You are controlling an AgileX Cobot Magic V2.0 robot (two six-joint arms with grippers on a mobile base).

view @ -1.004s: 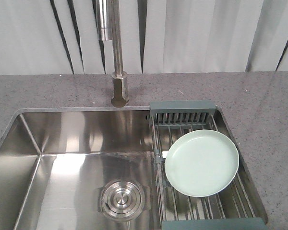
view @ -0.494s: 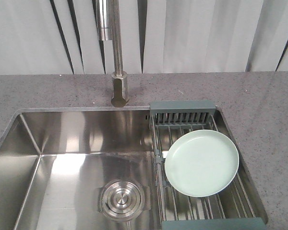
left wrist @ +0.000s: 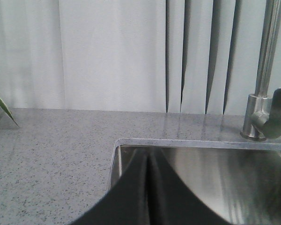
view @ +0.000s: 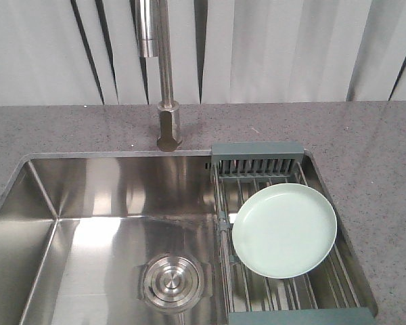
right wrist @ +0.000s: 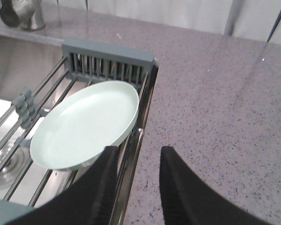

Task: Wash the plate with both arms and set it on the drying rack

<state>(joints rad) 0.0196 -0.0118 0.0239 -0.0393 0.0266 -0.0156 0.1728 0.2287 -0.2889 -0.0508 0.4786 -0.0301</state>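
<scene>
The pale mint-green plate (view: 284, 230) lies flat on the bars of the drying rack (view: 257, 159), which spans the right end of the sink. Neither arm shows in the front view. In the right wrist view my right gripper (right wrist: 139, 149) is open and holds nothing. It hovers over the sink's right rim, its left finger just beside the near edge of the plate (right wrist: 84, 124) and in front of the drying rack (right wrist: 107, 51). My left gripper (left wrist: 148, 157) is shut and holds nothing; its tips point at the sink's back left corner.
A tall steel faucet (view: 166, 81) stands behind the steel sink (view: 122, 183), with a round drain (view: 173, 282) in the basin floor. Speckled grey counter (view: 365, 135) surrounds the sink. In the left wrist view the faucet (left wrist: 264, 93) is at far right and a plant leaf (left wrist: 2, 105) at far left.
</scene>
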